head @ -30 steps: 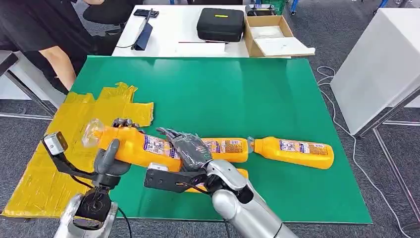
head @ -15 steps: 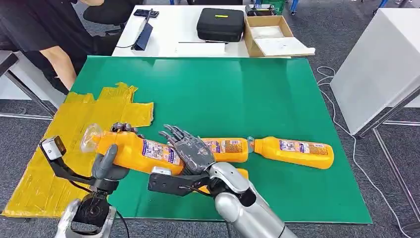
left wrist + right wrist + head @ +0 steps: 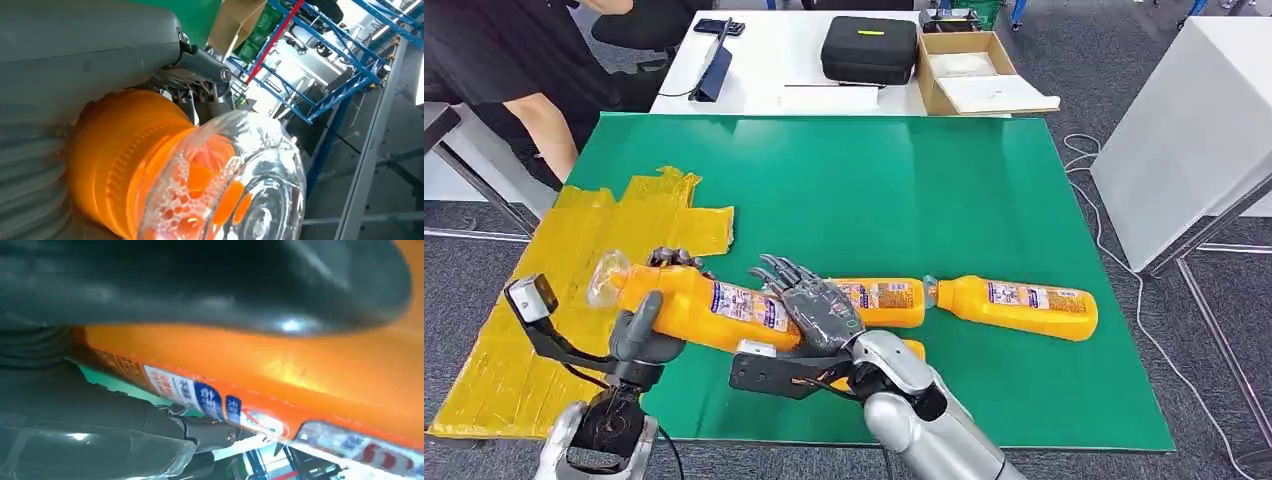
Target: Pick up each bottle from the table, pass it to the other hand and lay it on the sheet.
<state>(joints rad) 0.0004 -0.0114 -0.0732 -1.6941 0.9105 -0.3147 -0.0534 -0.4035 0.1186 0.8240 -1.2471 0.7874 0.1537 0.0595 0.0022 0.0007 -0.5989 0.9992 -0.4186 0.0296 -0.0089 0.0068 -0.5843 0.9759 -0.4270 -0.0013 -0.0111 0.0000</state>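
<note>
I see my left hand [image 3: 646,322] gripping the held bottle [image 3: 704,305] near its clear cap, at the table's near-left by the yellow sheet [image 3: 574,250] | my right hand [image 3: 816,305] fingers spread, empty, beside its base | three bottles [image 3: 1014,305] lie right

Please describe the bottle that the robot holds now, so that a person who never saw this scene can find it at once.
Start at the green table and go to its near left corner, beside the yellow sheet. There the left hand grips an orange bottle, its clear end over the sheet. Unlike the other orange bottles, which lie on the table, this one is held up.
</note>
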